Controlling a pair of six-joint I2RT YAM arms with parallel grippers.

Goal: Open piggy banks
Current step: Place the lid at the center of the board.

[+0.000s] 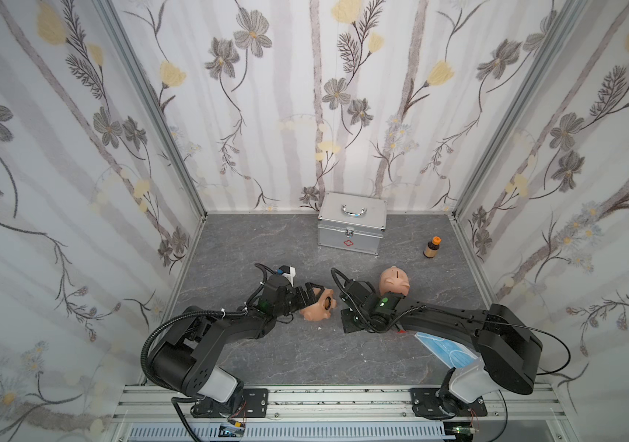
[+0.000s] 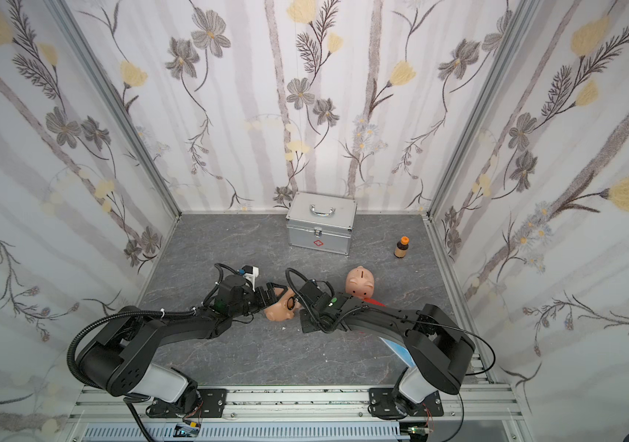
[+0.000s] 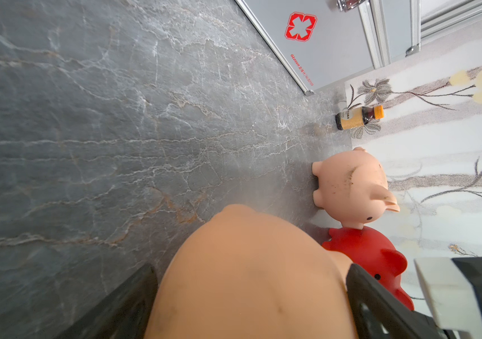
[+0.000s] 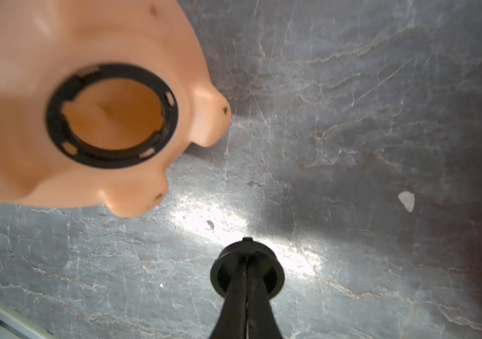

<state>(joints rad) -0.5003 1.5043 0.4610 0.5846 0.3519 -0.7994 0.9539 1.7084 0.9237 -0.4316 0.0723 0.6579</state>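
My left gripper is closed around a peach piggy bank lying on its side, one finger on each flank. Its belly faces my right arm, and the black ring around the hole stands open with no plug in it. My right gripper is shut on the black round plug, held just clear of that pig above the table. A second peach piggy bank stands upright behind the right wrist. A red piggy bank stands beside it, mostly hidden by the right arm in both top views.
A silver case with a red cross stands at the back wall. A small brown bottle stands at the back right. A blue face mask lies under the right arm. A white scrap lies on the grey table.
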